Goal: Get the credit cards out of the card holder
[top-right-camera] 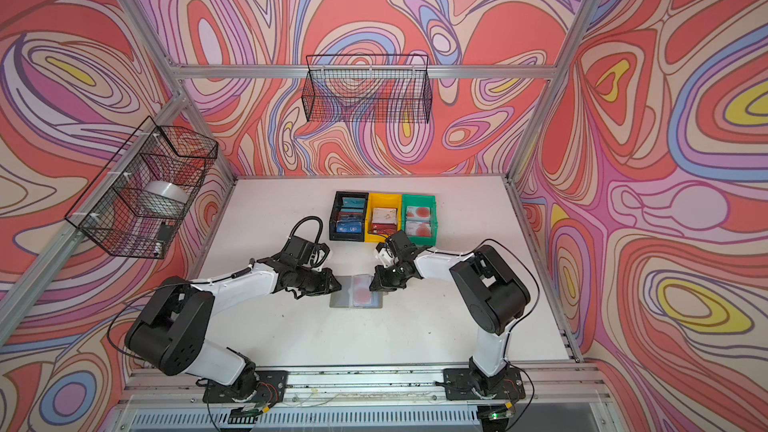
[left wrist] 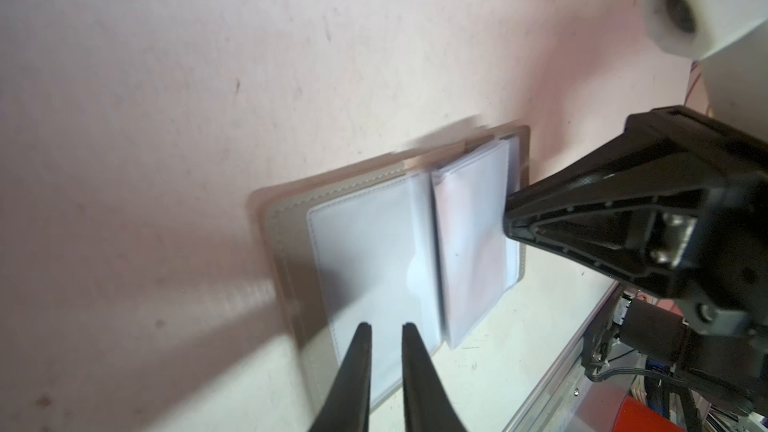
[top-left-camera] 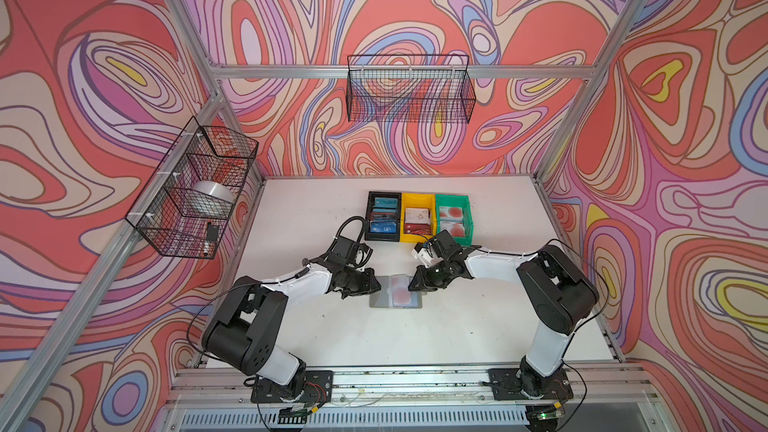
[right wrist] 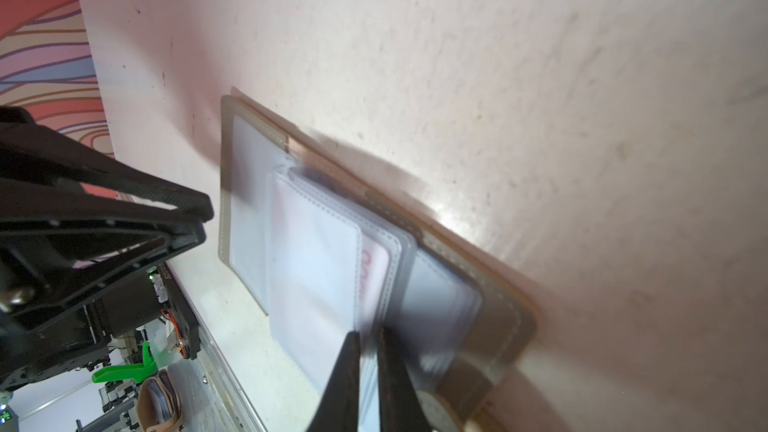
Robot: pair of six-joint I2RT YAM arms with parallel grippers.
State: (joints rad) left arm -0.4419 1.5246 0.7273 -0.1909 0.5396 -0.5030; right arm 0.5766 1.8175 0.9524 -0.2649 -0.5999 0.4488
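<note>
Ana: What are both top views showing?

Ben: The card holder (top-left-camera: 395, 299) (top-right-camera: 356, 300) is lying open on the surface (top-left-camera: 478, 317), between the left end effector (top-left-camera: 377, 284) and the right end effector (top-left-camera: 412, 284). A card with a red circle (top-left-camera: 402, 293) is showing through it. Behind, a black bin (top-left-camera: 368, 218), a yellow bin (top-left-camera: 417, 197) and a green bin (top-left-camera: 469, 218) are holding other cards (top-left-camera: 383, 227).

Ana: What is the left wrist view adding?

Ben: The left end effector's (left wrist: 386, 328) fingers (left wrist: 357, 367) are standing slightly parted, gripping nothing, over a clear pocket (left wrist: 365, 259).

Ana: And the right wrist view?

Ben: The right end effector's (right wrist: 369, 332) fingers (right wrist: 345, 367) are sitting close together at the edge of the pocket leaves (right wrist: 316, 268). Blur is hiding whether they are pinching one; I cannot tell. The card's (right wrist: 376, 276) red print is peeking out there.
</note>
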